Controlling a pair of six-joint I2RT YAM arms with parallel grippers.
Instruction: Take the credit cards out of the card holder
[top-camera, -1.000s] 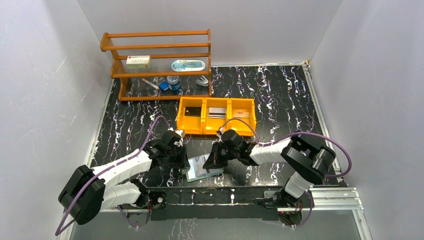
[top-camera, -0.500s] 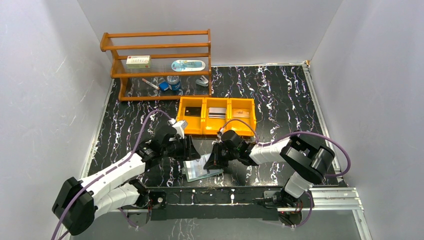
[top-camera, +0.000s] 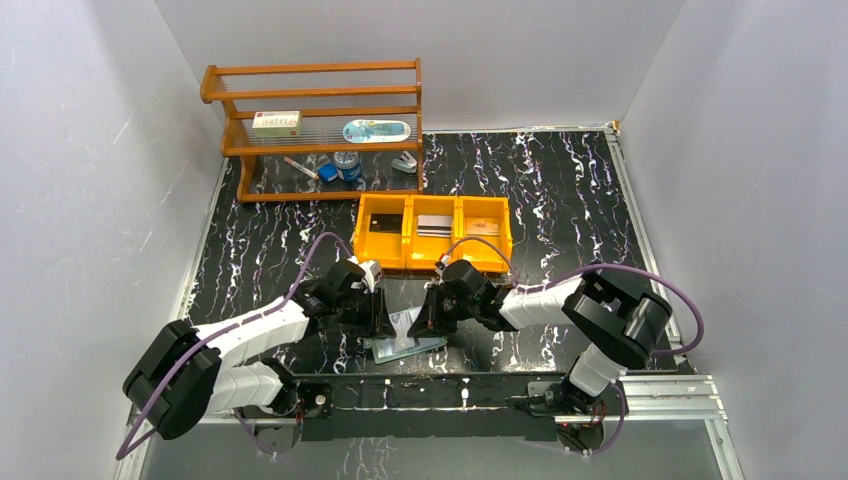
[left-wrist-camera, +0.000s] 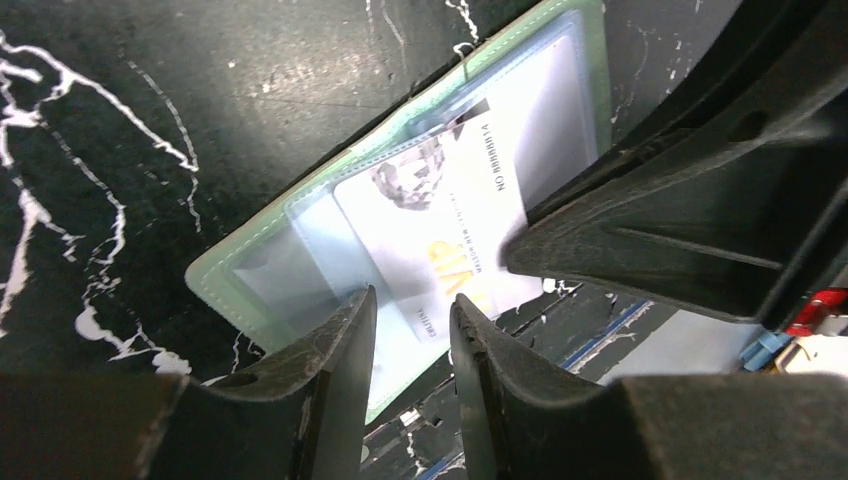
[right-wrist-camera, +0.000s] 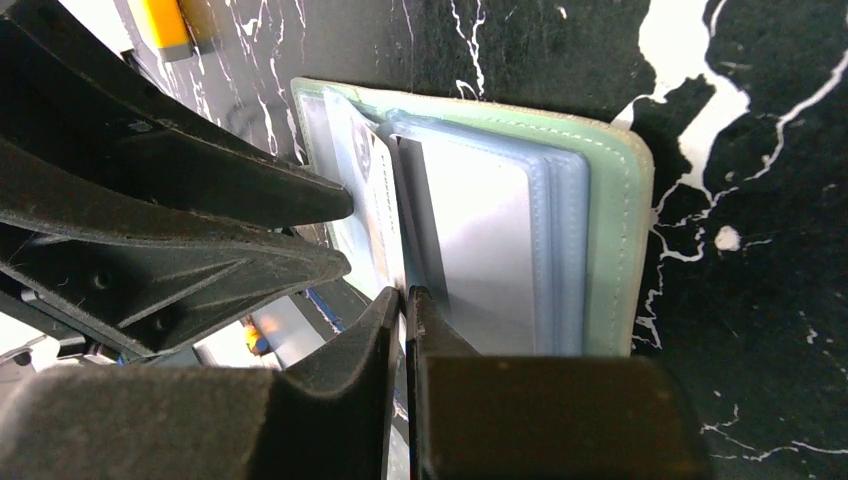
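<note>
The muted-green card holder (top-camera: 408, 342) lies open near the table's front edge, between both grippers. A white card (left-wrist-camera: 440, 220) with gold print sticks partway out of its clear pocket (left-wrist-camera: 290, 260). My left gripper (left-wrist-camera: 412, 298) hovers open over that card's protruding end, a narrow gap between its fingers; in the top view the left gripper (top-camera: 382, 318) is at the holder's left side. My right gripper (right-wrist-camera: 405, 292) is shut on a thin clear leaf of the card holder (right-wrist-camera: 615, 220), pinning it from the right (top-camera: 428, 318). A black (top-camera: 385, 223), a silver (top-camera: 435, 224) and a tan card (top-camera: 483, 227) lie in the orange tray.
The orange three-compartment tray (top-camera: 432, 262) stands just behind the grippers. A wooden shelf (top-camera: 315, 130) at the back left holds a white box, a tin and small items. The metal rail (top-camera: 500, 385) runs along the near edge.
My left arm lifted toward the tray half a second ago, then came back down to the holder's left side, its jaws wider than before. The right gripper has stayed on the holder.
</note>
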